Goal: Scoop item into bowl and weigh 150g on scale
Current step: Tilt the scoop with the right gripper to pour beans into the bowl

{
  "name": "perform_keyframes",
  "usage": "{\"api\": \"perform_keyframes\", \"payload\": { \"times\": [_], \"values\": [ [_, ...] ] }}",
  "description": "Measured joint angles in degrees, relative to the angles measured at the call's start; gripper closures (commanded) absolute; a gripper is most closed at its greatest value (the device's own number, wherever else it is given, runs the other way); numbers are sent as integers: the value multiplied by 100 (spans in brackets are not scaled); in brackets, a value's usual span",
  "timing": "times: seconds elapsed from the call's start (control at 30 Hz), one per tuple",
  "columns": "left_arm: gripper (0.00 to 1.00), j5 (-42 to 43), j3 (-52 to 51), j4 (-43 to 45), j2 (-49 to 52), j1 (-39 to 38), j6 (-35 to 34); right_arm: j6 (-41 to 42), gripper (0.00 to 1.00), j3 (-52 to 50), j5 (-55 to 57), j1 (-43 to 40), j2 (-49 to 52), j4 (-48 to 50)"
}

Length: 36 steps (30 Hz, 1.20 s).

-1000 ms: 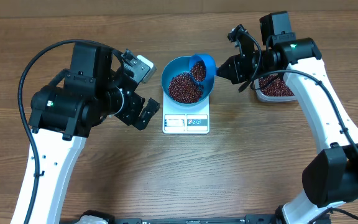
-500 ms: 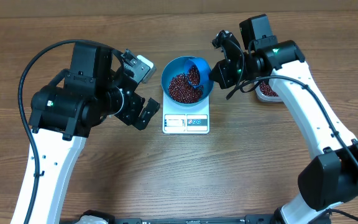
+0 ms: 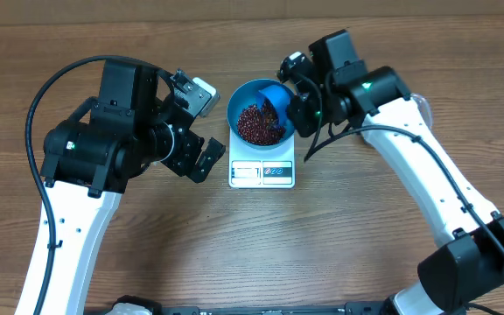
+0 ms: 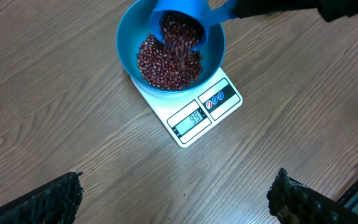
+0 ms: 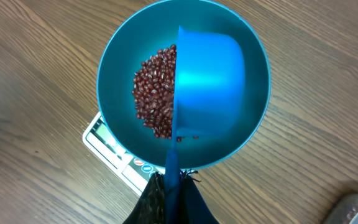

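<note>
Wood-grain table (image 3: 339, 236), round blue bowl (image 3: 237, 99)

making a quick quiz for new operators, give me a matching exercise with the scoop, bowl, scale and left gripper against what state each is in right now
Things:
1. scoop
2. bowl
3. scale
4. left gripper

States:
a. open, holding nothing
b. tipped, beans spilling out of it
c. flat on the table, display showing digits
d. resting on the scale, partly filled with beans

Pairs: 1-b, 2-d, 3-c, 4-a
</note>
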Motion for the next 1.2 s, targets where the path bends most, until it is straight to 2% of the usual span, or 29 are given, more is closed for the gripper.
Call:
{"api": "perform_keyframes", "payload": {
  "times": [0.37, 0.8, 1.2],
  "values": [
    [0, 0, 0, 0, 0, 0, 0, -20, 96, 0, 319, 120, 0, 120],
    [0, 0, 0, 2, 0, 0, 2, -24, 96, 0, 57, 120, -275, 151],
    [0, 0, 0, 0, 0, 0, 2, -503, 97, 0, 175, 120, -385, -208]
  ]
}}
